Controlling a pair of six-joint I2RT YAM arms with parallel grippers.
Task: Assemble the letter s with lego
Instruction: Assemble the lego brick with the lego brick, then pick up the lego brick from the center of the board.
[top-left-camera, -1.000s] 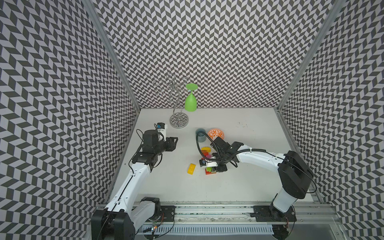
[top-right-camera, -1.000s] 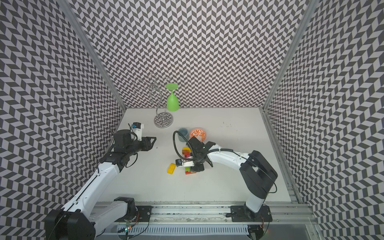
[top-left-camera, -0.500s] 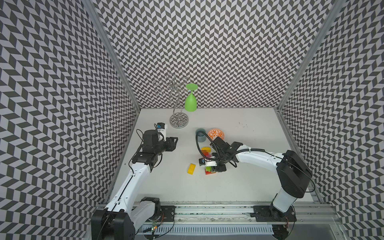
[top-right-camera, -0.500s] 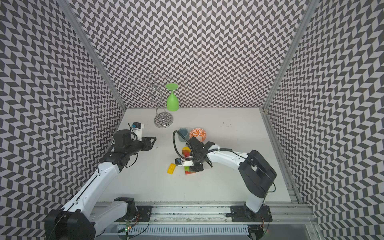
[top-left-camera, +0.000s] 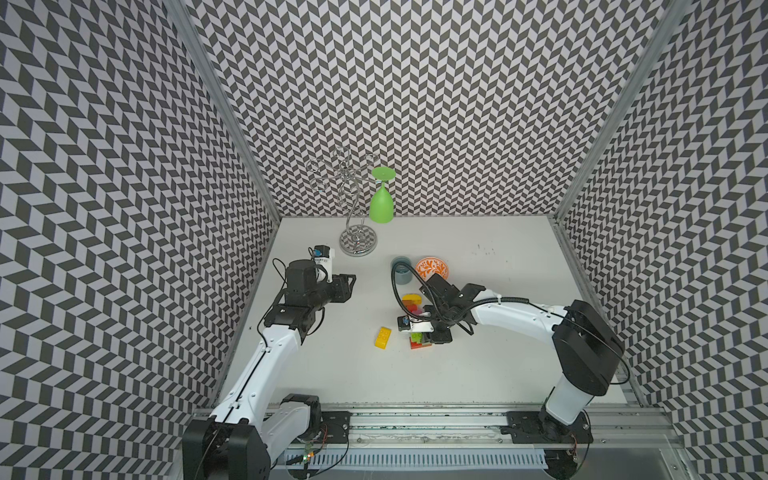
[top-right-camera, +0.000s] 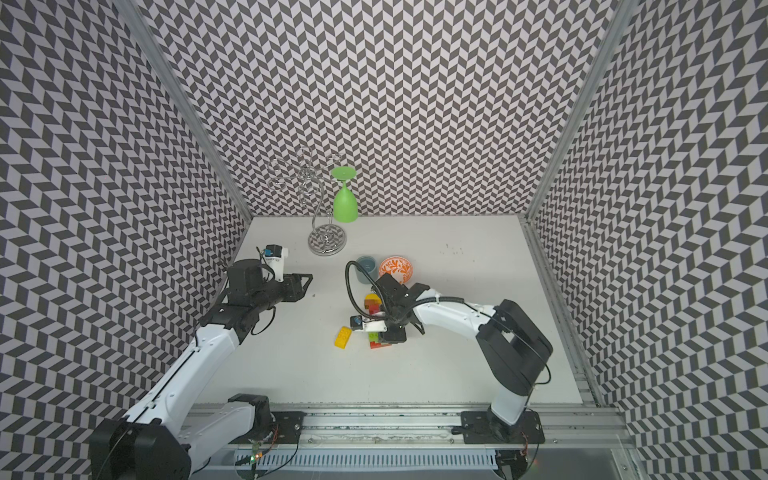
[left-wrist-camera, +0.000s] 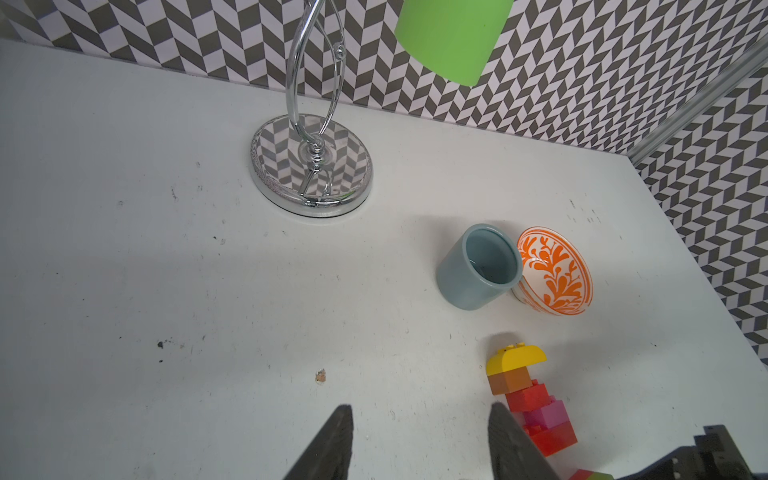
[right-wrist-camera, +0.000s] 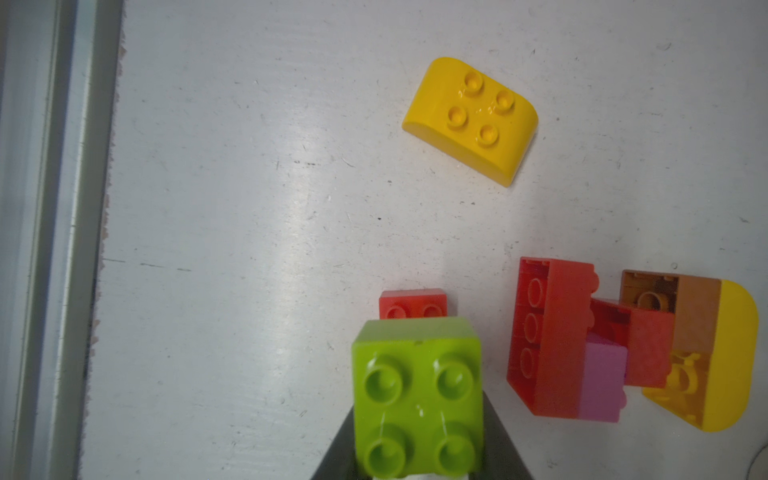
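- The right gripper (right-wrist-camera: 417, 440) is clamped on a lime green square studded plastic brick (right-wrist-camera: 415, 374). Its dark fingers (right-wrist-camera: 500, 453) press two opposite sides, and the four studs face the wrist camera.
- Just past that brick, lower down, a small red plastic brick (right-wrist-camera: 413, 303) peeps out. Whether the two touch or are joined I cannot tell.
- Near them a joined cluster of bricks (right-wrist-camera: 561, 332) lies on its side, hollow undersides showing. It is made of a long red brick, a pink one, a second red, an orange-brown one and a yellow one with a rounded end.
- Farther off, alone, a yellow plastic brick with rounded shoulders (right-wrist-camera: 469, 120) sits studs up on the scuffed white table (right-wrist-camera: 249, 249).
- Progress looks about midway: the cluster makes a stepped run but no readable S. The lime, small red and loose yellow pieces appear left to add.
- The bricks are glossy, hard and crisp-edged, with round studs. The tabletop is matt and scratched.
- The left gripper (left-wrist-camera: 419, 436) has its fingers apart and empty, well away from the bricks.
- Beyond stand a blue-grey glazed cup (left-wrist-camera: 478, 266) against an orange-patterned bowl (left-wrist-camera: 555, 270), and a chrome wire rack (left-wrist-camera: 311, 166).
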